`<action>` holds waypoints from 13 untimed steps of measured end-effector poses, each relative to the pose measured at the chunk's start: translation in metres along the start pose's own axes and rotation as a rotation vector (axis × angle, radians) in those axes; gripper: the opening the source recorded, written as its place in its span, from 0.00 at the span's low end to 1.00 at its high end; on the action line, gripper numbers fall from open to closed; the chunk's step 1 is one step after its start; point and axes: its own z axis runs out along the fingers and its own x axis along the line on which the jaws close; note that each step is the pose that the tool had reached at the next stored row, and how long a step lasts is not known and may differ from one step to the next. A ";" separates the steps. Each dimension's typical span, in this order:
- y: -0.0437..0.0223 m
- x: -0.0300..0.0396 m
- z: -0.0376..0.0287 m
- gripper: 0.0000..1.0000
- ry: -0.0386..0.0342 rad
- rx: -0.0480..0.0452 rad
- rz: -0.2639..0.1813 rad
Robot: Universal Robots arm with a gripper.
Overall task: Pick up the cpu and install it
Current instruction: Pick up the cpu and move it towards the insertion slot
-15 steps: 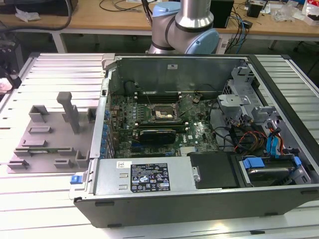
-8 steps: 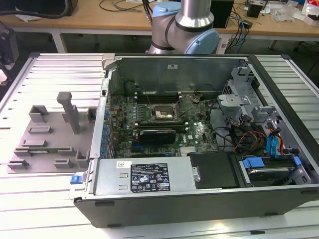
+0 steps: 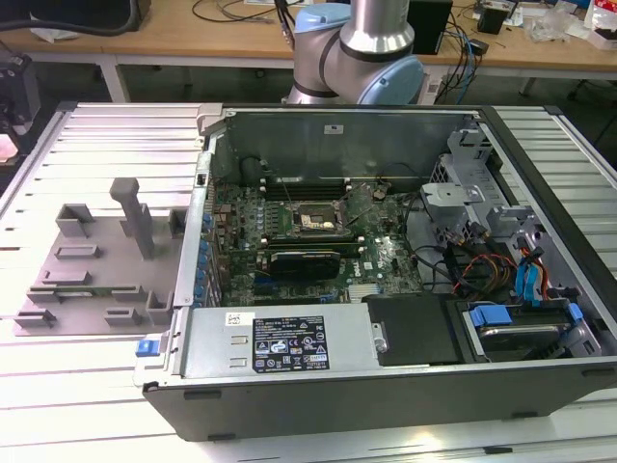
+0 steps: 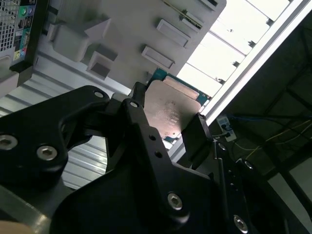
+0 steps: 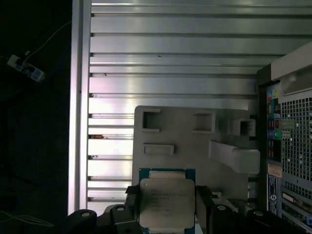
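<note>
Cpu (image 5: 165,207) clamped in the gripper (image 5: 166,204), outside the computer case (image 3: 289,386).

In both wrist views the 2 black fingers (image 5: 203,207) press on 2 opposite edges of the chip. Its silver top faces the cameras and a thin green rim shows along 1 free edge. Being near square, it has no real long axis, so what matters is which pair of edges is gripped. Beyond it lie the grey fixture plate (image 5: 185,141) and the slatted table (image 5: 170,44), and I judge the chip to be held clear of both. In the exterior view that plate sits at 9 o'clock from the case. The open socket (image 3: 313,221) on the motherboard lies toward 3 o'clock from the plate, well apart from it, with the case wall between them.
</note>
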 end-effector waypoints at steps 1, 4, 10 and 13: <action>0.0000 -0.0014 0.0000 0.55 0.0000 0.0000 0.000; -0.0001 -0.0061 -0.0001 0.55 0.0001 0.0001 0.000; -0.0002 -0.0176 -0.0001 0.55 0.0000 0.0000 0.000; -0.0002 -0.0241 -0.0002 0.55 0.0000 0.0001 0.000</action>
